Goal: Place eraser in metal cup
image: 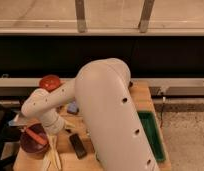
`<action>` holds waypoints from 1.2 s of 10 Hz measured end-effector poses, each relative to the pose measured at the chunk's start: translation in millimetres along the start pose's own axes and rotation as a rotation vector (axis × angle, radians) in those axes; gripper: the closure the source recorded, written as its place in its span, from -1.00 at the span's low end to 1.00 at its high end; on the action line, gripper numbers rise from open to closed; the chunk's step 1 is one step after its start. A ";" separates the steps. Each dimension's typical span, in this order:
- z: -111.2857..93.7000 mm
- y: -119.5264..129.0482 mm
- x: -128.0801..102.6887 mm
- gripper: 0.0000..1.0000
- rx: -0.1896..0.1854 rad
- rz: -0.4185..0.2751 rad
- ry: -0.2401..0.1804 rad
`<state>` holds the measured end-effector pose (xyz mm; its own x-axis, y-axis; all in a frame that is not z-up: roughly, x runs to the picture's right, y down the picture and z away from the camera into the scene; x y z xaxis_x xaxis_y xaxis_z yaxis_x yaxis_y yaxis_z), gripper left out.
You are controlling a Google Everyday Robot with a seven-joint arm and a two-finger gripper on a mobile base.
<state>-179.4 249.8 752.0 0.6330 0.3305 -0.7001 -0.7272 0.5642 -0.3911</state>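
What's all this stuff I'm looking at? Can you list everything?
eraser: one, black, flat on the table's front, left of centre.
bowl: one, orange-red, table's back left.
dark bowl: one, maroon, front left, something reddish inside.
tray: one, green, table's right, partly hidden.
blue thing: one, blue, mid-table, mostly hidden.
pale sticks: count unclear, yellowish, front edge.
table: one, wooden.
arm: one, white, across the middle.
claw: one, at arm's tip, low between dark bowl and eraser.

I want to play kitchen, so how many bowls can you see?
2. An orange bowl at the back left of the table, and a dark red bowl at front left beside the tool. The arm may hide more.
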 end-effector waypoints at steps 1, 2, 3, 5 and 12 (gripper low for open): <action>-0.4 -3.3 1.6 -0.60 0.002 0.011 0.002; -6.3 -18.0 6.5 -0.60 0.008 0.042 0.006; -11.2 -33.0 9.4 -0.60 0.012 0.066 0.010; -12.6 -54.3 10.6 -0.60 0.005 0.100 0.021; 13.4 -42.7 9.1 -0.60 -0.052 0.082 0.080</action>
<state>-139.0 238.9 770.3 0.5489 0.3118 -0.7756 -0.7900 0.4968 -0.3594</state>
